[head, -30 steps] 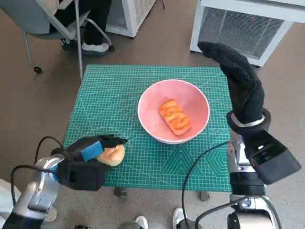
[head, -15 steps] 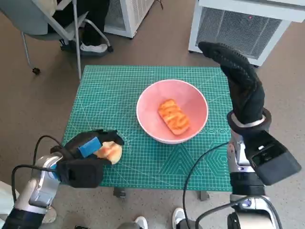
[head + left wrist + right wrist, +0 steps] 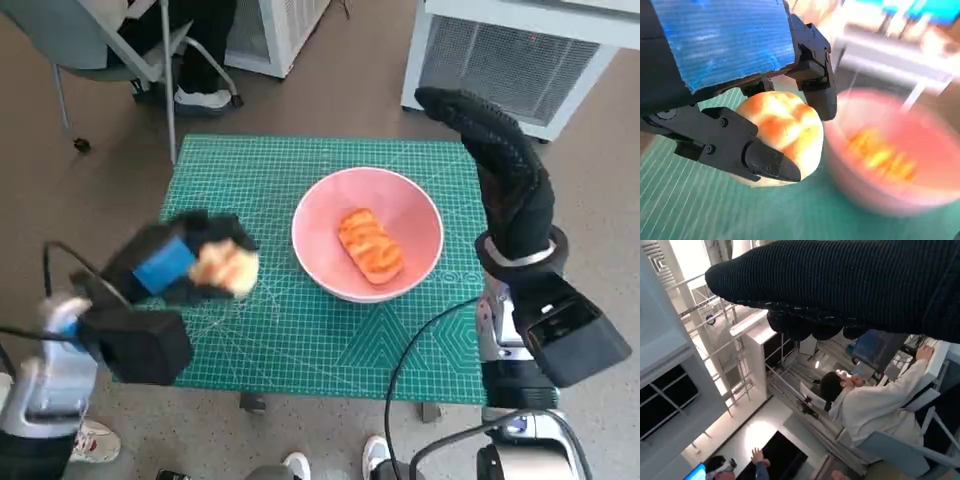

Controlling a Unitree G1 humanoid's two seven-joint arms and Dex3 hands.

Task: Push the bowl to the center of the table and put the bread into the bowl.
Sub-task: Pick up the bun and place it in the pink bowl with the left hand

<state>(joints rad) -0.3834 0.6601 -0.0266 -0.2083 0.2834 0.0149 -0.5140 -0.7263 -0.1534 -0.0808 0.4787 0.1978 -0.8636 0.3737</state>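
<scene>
One round crusty bun between hard black fingers.

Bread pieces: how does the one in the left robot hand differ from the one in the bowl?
The held bread is round and pale; the bread in the bowl is oblong, orange, with darker stripes. The first is gripped by the left robot hand beside the pink bowl; the second lies inside it.

We count one pink bowl; two breads, one bun outside the bowl and one glazed piece inside it; one green cutting mat; two white floor units, one larger than the other.
</scene>
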